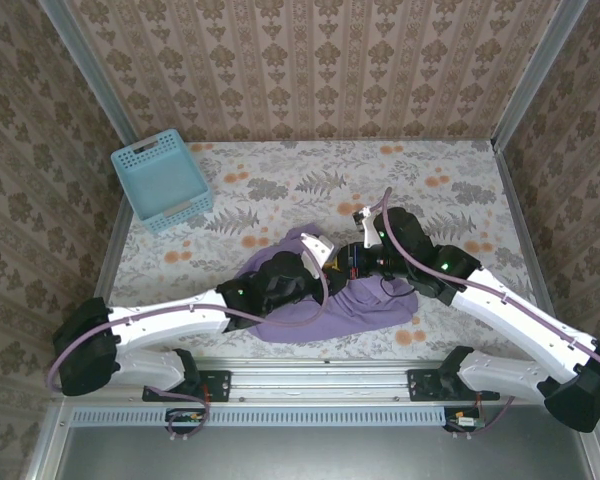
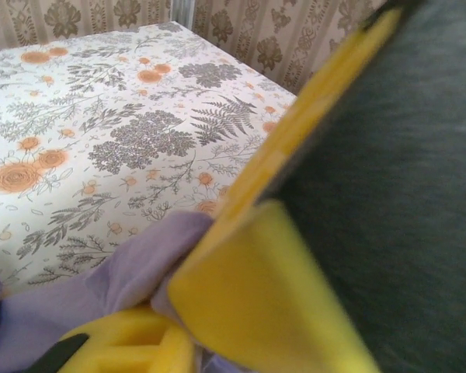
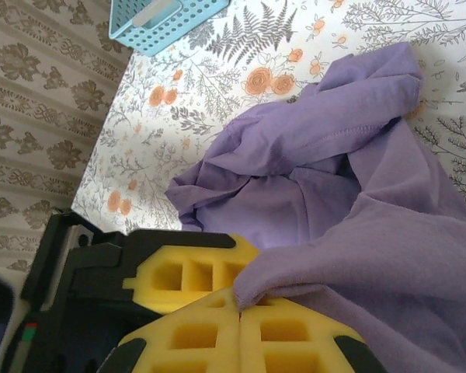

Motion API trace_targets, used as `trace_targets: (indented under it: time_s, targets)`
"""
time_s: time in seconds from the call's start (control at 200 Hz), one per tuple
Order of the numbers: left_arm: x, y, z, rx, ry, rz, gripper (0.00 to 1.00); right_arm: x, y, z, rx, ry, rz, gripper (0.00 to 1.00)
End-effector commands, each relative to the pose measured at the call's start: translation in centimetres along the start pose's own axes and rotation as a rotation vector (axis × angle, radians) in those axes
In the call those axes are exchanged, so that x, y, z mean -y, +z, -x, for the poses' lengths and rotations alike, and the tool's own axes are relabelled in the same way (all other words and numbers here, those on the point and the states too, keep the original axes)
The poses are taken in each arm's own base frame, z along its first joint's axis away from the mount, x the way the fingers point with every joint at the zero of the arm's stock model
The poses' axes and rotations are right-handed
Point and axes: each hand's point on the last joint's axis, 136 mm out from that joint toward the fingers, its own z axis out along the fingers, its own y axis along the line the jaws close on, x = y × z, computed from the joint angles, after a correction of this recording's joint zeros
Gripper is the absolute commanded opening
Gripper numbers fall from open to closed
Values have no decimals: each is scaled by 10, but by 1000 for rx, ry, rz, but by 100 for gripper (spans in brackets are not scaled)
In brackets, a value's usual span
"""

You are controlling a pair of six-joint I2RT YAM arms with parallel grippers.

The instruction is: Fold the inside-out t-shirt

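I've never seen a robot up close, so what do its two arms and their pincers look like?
Both the left arm and right arm have white shells with black joints and bases, a small green light, and a lilac cable looping alongside. The fingers carry yellow waffle-patterned foam pads.

Lavender t-shirt fold tight in the right pincer

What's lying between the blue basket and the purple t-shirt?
Bare flowered table lies between the basket and the t-shirt, as the top view shows.
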Motion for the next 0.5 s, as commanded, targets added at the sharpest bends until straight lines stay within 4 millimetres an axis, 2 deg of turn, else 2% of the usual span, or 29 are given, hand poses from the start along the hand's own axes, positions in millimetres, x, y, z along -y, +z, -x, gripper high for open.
trace_targets:
  time_s: [0.0, 0.13, 0.23, 0.285, 0.395, 0.495]
  targets:
    - [-4, 3, 10, 50, -2, 12, 20, -7, 1, 0, 3, 20, 33, 0]
    - [-8, 0, 10, 56, -4, 29, 7, 7, -1, -1, 8, 11, -36, 0]
    - [-7, -3, 9, 50, -4, 25, 0, 28, -6, 1, 23, 2, -138, 0]
    - [-7, -5, 8, 45, -6, 23, 0, 36, -10, 3, 34, -14, -184, 0]
    - [-9, -9, 8, 43, -18, 25, 0, 39, -19, 7, 58, -64, -213, 14]
    - [-15, -12, 6, 26, -51, 32, 0, 42, -28, 3, 65, -125, -220, 28]
